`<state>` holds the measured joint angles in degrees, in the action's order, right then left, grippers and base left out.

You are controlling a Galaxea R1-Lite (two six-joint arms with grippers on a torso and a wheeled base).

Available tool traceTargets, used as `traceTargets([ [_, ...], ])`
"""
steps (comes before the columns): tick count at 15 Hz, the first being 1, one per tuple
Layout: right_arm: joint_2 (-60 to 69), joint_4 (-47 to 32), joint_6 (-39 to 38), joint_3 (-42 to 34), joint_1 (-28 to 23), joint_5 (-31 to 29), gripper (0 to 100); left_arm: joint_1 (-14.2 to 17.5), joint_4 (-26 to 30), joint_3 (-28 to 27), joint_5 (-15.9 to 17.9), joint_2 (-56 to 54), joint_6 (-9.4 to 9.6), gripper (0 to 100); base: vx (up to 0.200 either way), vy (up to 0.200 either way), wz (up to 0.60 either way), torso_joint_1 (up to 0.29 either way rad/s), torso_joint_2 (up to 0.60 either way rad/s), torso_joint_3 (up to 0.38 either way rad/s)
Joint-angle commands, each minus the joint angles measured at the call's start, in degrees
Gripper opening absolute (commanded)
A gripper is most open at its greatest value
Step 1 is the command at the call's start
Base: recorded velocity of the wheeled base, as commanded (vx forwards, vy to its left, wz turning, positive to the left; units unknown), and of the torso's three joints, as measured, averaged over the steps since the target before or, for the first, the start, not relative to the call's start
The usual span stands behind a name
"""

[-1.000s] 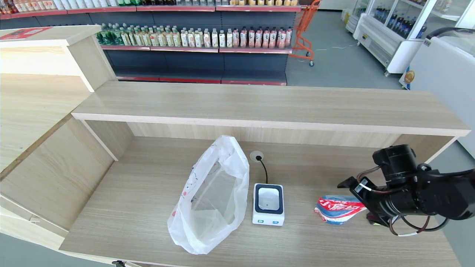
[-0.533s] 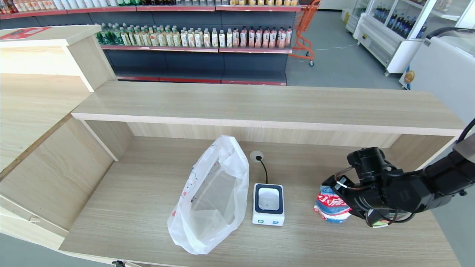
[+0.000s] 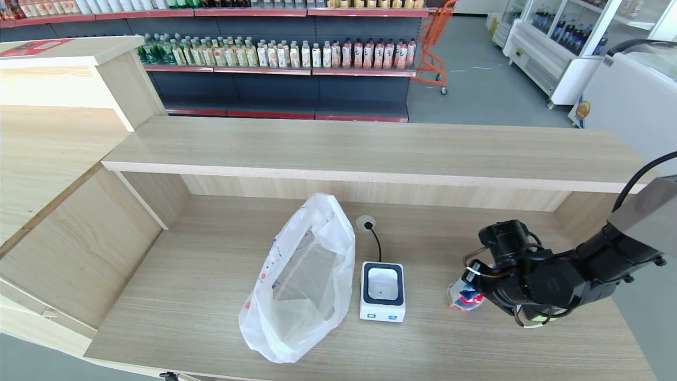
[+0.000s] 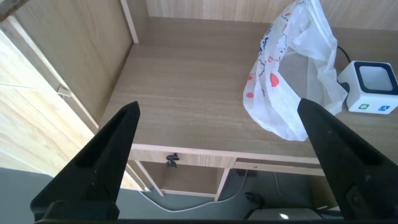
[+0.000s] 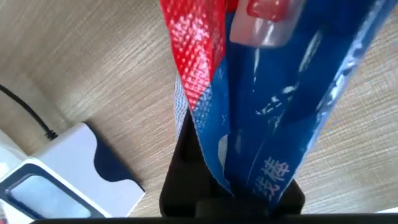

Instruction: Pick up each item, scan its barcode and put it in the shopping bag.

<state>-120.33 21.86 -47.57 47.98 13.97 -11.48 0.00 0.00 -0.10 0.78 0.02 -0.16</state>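
bag (image 3: 296,286) left of scanner (image 3: 382,291) | packet (image 3: 464,297) right | all on counter (image 3: 201,296)

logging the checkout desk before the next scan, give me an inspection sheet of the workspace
surface: wooden counter, recessed under a raised ledge
job's things: shopping bag open, left of the scanner; snack packet right of the scanner
clutter: nothing seen
grippers: right gripper shut on the snack packet; left gripper open, holding nothing, over the counter's near edge
cables: scanner cable runs back to a grommet hole; wire loops hang at the right wrist
surroundings: bottle shelves, orange trolley, display fridges
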Motion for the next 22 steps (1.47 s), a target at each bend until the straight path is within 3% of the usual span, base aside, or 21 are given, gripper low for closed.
traceTargets([
  [1,-1.57,1.17,0.99,0.27,0.27,-0.03,0,0.0,0.0,0.01,0.01,-0.02,-0.02,100,0.0,0.0,0.0,0.0,0.0,0.0],
  [3,1.24,4.77,6.96,-0.26,0.09,0.94,0,0.0,0.0,0.01,0.01,-0.02,-0.02,100,0.0,0.0,0.0,0.0,0.0,0.0],
  [5,7.13,4.86,12.06,-0.96,-0.7,7.62,0,0.0,-0.09,0.01,0.01,-0.02,-0.02,100,0.0,0.0,0.0,0.0,0.0,0.0],
  [9,22.77,4.51,37.72,-8.87,-10.02,41.54,0,0.0,-0.09,0.01,0.01,-0.02,-0.02,100,0.0,0.0,0.0,0.0,0.0,0.0],
  [10,24.09,4.51,42.29,-10.01,-11.42,46.9,0,0.0,0.0,0.01,0.01,-0.02,-0.02,100,0.0,0.0,0.0,0.0,0.0,0.0],
  [11,27.26,4.51,46.51,-11.68,-12.92,60.97,0,0.0,-0.09,0.01,0.01,-0.02,-0.02,100,0.0,0.0,0.0,0.0,0.0,0.0],
  [13,31.04,4.42,49.06,-13.44,-13.36,73.62,0,0.0,-0.09,0.01,0.01,-0.02,-0.02,100,0.0,0.0,0.0,0.0,0.0,0.0],
  [17,34.9,0.38,47.57,-13.97,-8.96,80.04,0,0.0,0.0,0.01,0.01,-0.02,-0.02,100,0.0,0.0,0.0,0.0,0.0,0.0],
  [22,38.51,-10.17,47.22,-13.7,-2.72,80.13,0,0.0,0.0,0.01,0.01,-0.02,-0.02,100,0.0,0.0,0.0,0.0,0.0,0.0],
])
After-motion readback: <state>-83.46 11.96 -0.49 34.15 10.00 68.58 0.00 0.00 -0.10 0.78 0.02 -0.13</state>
